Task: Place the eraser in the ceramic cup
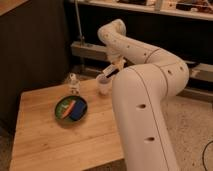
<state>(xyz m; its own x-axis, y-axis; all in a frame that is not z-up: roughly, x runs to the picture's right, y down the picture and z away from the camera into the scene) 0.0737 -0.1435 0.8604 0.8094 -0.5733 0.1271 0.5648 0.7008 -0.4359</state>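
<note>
One small eraser point(110, 73) is what you need to mind. It sits at the tip of the gripper point(113, 70), which looks closed on it, though the dark sliver there is hard to separate from the gripper itself. Directly beneath the gripper, nearly touching that dark end, stands the cup point(103, 85). By my judgement the eraser is at the cup's mouth but not yet resting inside. Expect the eraser to be light, fairly stiff and rubbery enough not to slip. A hold across its flat faces near the middle suits it and leaves one end free to go in first. The cup is probably brittle and easy to tip, so keep the gripper off its rim. Below the gripper and toward the view's left, a small white bottle point(74, 84) stands near the cup. Farther the same way lies a green plate point(60, 107) carrying a blue slab point(77, 111) and an orange stick point(71, 106). You will find no brand, label or writing readable anywhere.
</note>
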